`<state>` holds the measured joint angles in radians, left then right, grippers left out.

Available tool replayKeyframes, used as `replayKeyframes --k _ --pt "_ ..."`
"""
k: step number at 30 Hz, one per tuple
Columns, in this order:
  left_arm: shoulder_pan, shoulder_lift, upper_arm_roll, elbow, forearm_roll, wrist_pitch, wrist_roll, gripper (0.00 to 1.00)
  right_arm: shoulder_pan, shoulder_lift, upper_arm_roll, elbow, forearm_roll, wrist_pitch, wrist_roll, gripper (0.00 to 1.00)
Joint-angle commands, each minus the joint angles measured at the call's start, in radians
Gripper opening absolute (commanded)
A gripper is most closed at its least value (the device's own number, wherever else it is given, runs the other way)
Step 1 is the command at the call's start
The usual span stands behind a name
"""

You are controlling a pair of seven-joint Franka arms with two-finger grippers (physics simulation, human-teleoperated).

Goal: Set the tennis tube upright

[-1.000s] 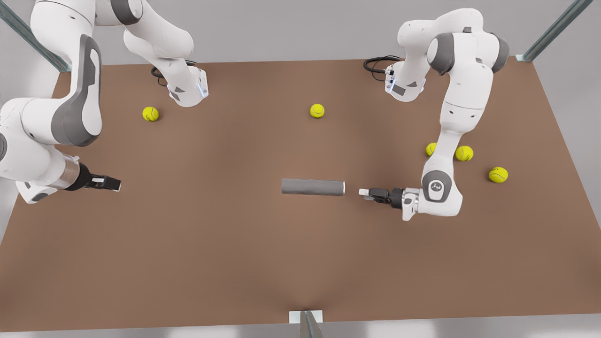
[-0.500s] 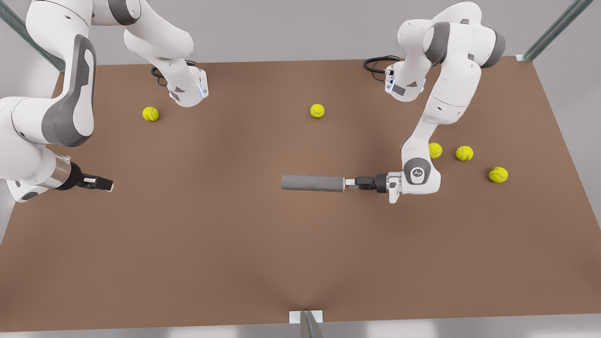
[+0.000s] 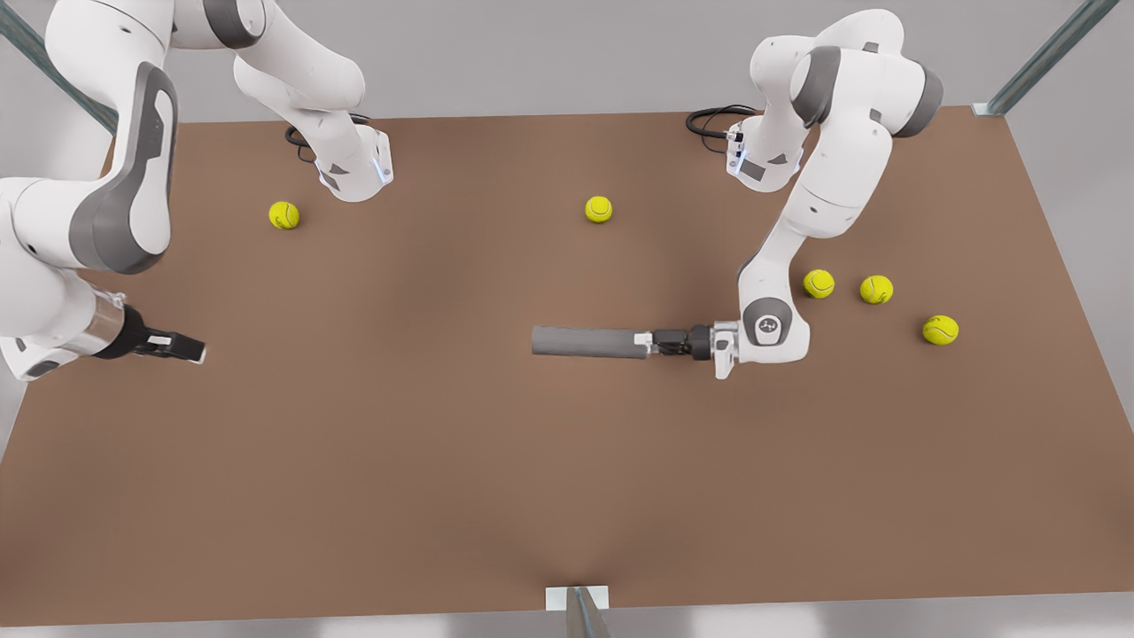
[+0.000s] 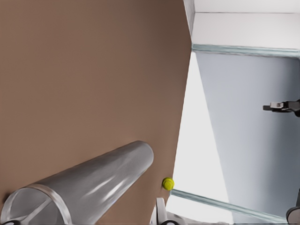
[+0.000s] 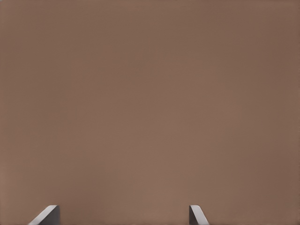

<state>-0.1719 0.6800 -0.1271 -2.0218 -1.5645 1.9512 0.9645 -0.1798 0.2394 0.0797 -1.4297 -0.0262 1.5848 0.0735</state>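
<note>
The tennis tube [image 3: 589,342] is a matte grey cylinder lying flat near the table's middle, its silvery rim toward the front view's right. My left gripper [image 3: 645,340] reaches in level from that side, and its open fingers straddle the rim end. In the left wrist view the tennis tube [image 4: 93,183] stretches away from the camera, with one finger [image 4: 160,211] beside it. My right gripper [image 3: 190,348] waits high over the table at the front view's far left. Its two fingertips [image 5: 199,214] stand apart with nothing between them.
Yellow-green tennis balls lie scattered on the brown table [image 3: 443,461]: one at back left [image 3: 284,214], one at back centre [image 3: 599,209], and three at the right [image 3: 819,283] [image 3: 876,289] [image 3: 940,330]. Both arm bases stand at the far edge.
My left gripper has slid toward the front view's left, from a gap beside the tube onto its rim end. The right gripper drifted slightly left. The tube has stayed put.
</note>
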Motion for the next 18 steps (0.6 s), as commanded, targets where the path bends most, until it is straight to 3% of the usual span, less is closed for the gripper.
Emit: replayKeyframes --k 1,3,18 --pt "0.000 0.001 0.000 0.000 -0.005 0.000 0.003 0.99 0.002 0.000 0.000 0.000 0.000 0.001 0.000 1.00" --pt "0.000 0.001 0.000 0.000 -0.005 0.000 0.010 0.86 0.003 0.000 0.000 -0.002 -0.001 -0.003 0.000 1.00" --pt "-0.012 0.016 -0.005 -0.003 -0.003 -0.002 0.069 0.64 0.010 0.014 0.000 -0.002 -0.001 -0.002 0.002 1.00"
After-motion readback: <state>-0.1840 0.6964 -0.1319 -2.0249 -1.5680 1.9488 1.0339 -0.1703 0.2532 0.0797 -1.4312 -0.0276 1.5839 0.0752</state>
